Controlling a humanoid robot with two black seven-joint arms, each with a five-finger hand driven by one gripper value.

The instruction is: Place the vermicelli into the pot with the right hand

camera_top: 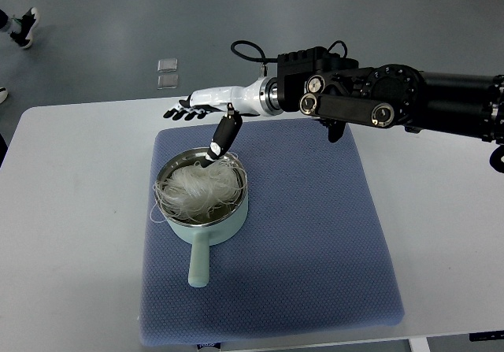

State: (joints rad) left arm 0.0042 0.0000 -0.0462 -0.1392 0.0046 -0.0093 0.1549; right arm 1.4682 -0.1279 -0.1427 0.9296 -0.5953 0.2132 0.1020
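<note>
— That pot (201, 210), is it enamel? Pale green outside, smooth, slightly glossy, with a shiny metal inside.
— Looks so. The vermicelli (201, 188) in it is thin, translucent, a bit glassy.
— The mat (315, 234) under it is blue cloth, knobbly weave, matt.
— And the table (71, 234) is plain white, smooth. The right hand (206, 105) has glossy white plastic shells and black fingers.
</note>
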